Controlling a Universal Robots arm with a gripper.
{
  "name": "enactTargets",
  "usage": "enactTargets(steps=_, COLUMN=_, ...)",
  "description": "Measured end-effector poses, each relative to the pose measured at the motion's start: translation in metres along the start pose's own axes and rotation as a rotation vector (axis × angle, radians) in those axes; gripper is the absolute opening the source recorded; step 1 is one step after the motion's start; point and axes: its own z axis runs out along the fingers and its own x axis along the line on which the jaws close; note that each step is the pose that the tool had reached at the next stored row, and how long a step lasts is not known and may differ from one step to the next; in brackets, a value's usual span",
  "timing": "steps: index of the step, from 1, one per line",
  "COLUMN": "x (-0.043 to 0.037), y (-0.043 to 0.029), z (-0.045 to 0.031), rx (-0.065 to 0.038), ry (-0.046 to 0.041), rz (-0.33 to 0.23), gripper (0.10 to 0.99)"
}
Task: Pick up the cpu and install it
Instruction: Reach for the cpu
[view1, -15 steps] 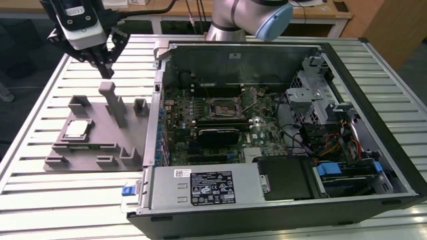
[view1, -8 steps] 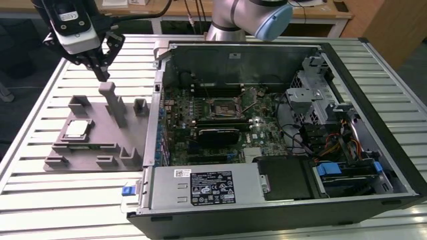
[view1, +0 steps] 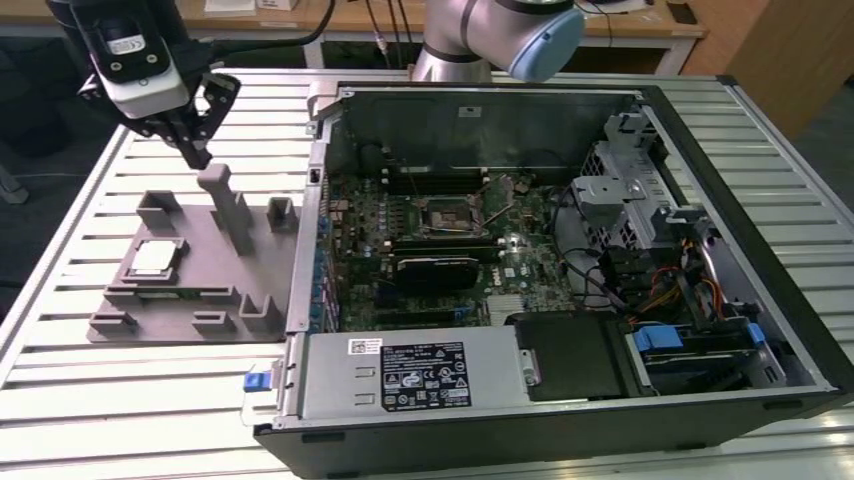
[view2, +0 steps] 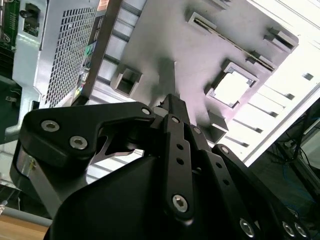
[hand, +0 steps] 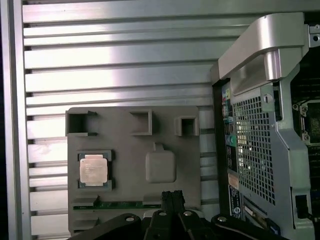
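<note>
Over the tray (view1: 200, 292) — gripper (view1: 199, 158) empty, fingers (hand: 168, 201) pressed together.
Cpu (view1: 154, 257) lies flat in its tray pocket — apart from the gripper, open case (view1: 561, 442) beside the tray.

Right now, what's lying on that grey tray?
The cpu sits in a tray pocket; a green memory stick lies along one edge. The end effector hides part of that edge.

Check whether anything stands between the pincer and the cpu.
Nothing visible does. The cpu lies uncovered in its recess of the grey tray; the pincer hangs above, near the tray's tall post, which stands beside the cpu.
</note>
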Motion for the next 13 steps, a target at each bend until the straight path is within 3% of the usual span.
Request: enactTargets(steps=13, x=0.0144, y=-0.0010, z=0.0119, rx=0.000, ry=-0.0001, rz=0.000, gripper=0.106)
